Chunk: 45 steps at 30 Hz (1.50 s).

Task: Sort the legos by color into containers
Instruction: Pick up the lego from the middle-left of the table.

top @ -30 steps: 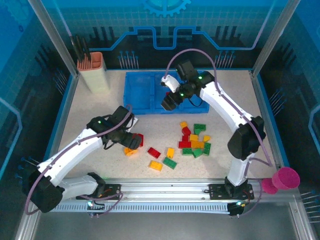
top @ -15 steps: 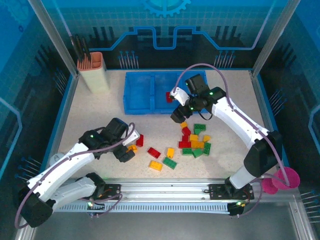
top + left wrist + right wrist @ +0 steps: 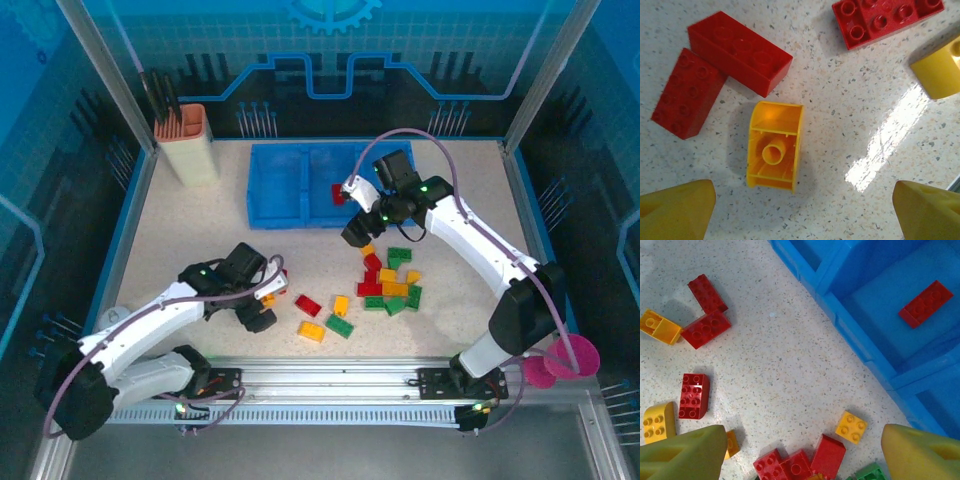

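Hovering over what? The left gripper (image 3: 805, 210) is held spread, nothing pinched.

Reply: an overturned yellow brick (image 3: 774, 146) is framed right under it, probably lined up for pickup. The right gripper (image 3: 805, 450) is spread and empty too. One red brick (image 3: 926, 303) is parked in the blue tray (image 3: 850, 335).

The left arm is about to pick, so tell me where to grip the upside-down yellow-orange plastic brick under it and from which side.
Come straight down with the left gripper and close on the two long flat walls of the yellow-orange brick. It lies hollow side up, its narrow width across the open fingers. Keep away from the end beside the long red brick.
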Motion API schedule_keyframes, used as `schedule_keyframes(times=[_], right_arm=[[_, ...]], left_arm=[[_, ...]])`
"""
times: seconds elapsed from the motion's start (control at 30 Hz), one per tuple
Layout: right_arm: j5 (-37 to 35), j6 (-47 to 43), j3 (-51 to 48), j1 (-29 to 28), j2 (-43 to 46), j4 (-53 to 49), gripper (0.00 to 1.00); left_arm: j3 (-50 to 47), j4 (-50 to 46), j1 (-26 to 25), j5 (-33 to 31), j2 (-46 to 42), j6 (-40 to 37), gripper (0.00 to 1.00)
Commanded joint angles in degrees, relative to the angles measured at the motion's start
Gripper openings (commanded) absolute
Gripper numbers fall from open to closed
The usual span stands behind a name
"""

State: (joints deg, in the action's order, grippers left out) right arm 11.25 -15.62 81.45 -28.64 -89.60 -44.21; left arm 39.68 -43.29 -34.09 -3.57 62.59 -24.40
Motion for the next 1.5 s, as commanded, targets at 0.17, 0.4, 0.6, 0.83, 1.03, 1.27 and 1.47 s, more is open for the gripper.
schedule_keyframes(times=[0.17, 0.4, 0.6, 0.83, 1.03, 1.27, 1.47], right_arm=[[3.30, 0.68, -1.62, 1.19, -0.84, 0.96, 0.82], [6.45, -0.68, 1.29, 1.92, -4.29, -2.88, 0.83], [7.72, -0.03, 1.71, 2.36, -5.29, -2.85, 0.85], [7.91, 0.07, 1.95, 2.45, -6.33, -3.17, 0.87], [7.91, -0.03, 1.87, 2.61, -6.81, -2.90, 0.88], [6.28, -0.12, -0.12, 3.65, -4.33, -2.03, 0.89], [5.12, 0.46, -2.17, 4.92, -1.27, -1.58, 0.89]], left_arm=[[-0.54, 5.44, -0.26, -1.47, 8.41, -0.46, 0.87], [-0.52, 6.02, -0.27, -1.51, 12.43, 0.05, 0.85], [-0.75, 6.91, -0.25, -1.11, 14.52, 1.21, 0.65], [-1.52, 6.80, -0.24, -0.20, 15.46, 2.08, 0.53], [-0.63, 6.51, -0.21, -0.07, 18.69, 2.69, 0.38], [2.69, 5.25, -0.28, 0.24, 23.60, 3.66, 0.22], [13.12, -2.19, 1.13, -1.54, 24.16, 4.71, 0.14]])
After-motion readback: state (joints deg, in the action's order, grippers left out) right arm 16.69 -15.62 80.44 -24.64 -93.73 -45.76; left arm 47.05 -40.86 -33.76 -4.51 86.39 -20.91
